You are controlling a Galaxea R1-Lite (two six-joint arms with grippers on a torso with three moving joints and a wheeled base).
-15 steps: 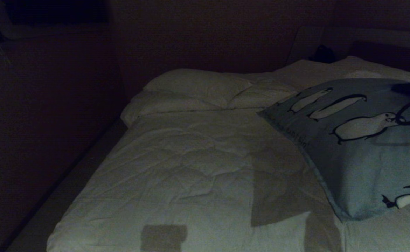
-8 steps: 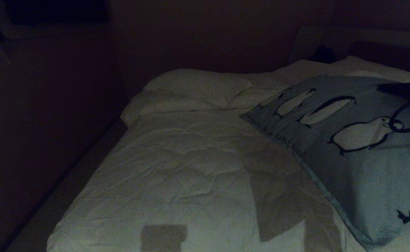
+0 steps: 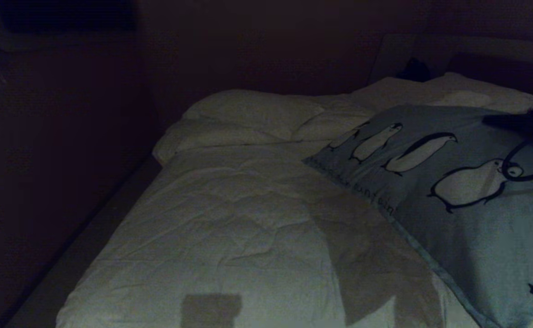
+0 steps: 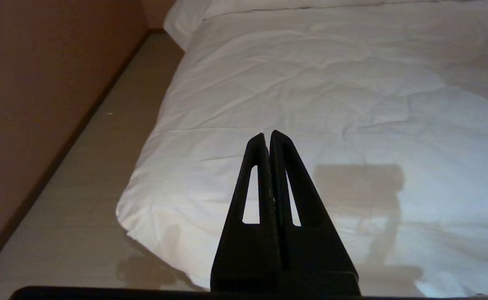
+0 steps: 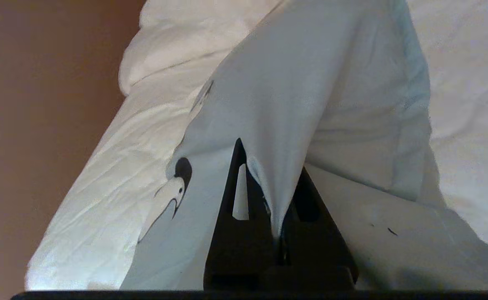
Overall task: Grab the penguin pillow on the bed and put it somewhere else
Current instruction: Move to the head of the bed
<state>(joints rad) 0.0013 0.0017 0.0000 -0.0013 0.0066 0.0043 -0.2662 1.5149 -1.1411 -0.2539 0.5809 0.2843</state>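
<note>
While a fold of pale blue-grey cloth is pinched between the closed fingers of the right tool (image 5: 269, 200), the penguin pillow (image 3: 453, 191) is carried by that tool alone, the fabric being drawn into a peak at the grip and draping away from it. Seen from the head, the grip lies at about three o'clock, at the frame's edge, and the pillow's long axis is judged to run from roughly ten o'clock, toward the plain white pillows (image 3: 257, 114), down to four o'clock. It is held tilted over the right half of the bed (image 3: 230, 228); whether its lower edge touches the duvet cannot be told. Any open place on the duvet lies toward nine o'clock from the tool. The left tool (image 4: 267, 139) is parked, fingers pressed together, over the bed's near corner, well apart from the pillow. A line of small writing along the pillow's edge cannot be read; no brand is seen.
</note>
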